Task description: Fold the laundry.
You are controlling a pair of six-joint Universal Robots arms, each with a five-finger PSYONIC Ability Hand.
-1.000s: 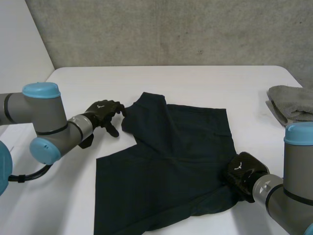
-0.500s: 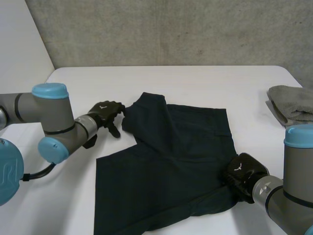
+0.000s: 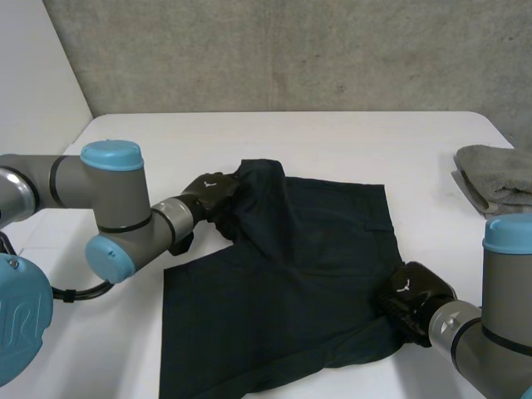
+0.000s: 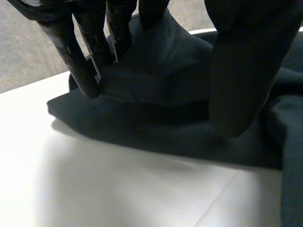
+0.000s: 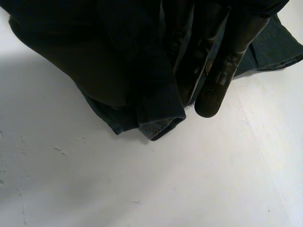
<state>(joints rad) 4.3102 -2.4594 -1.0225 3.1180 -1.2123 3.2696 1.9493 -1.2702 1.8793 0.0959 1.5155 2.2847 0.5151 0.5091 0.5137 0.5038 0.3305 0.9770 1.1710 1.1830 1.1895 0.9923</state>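
Robot test lab, by the look.
Raw concrete wall [image 3: 291,50] behind a plain white table [image 3: 332,137]; grey robot arms [image 3: 116,199] with light-blue caps reach over it; one dark garment [image 3: 291,283] spread on top.

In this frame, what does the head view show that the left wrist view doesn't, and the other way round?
Head view, not the left wrist view: the whole dark navy garment spread on the white table, the right hand at its near right edge, and a grey towel at the table's right edge. Left wrist view, not the head view: the left hand close up, with its fingers and thumb on either side of a raised fold of cloth. Both: the left hand on the garment's far left corner.
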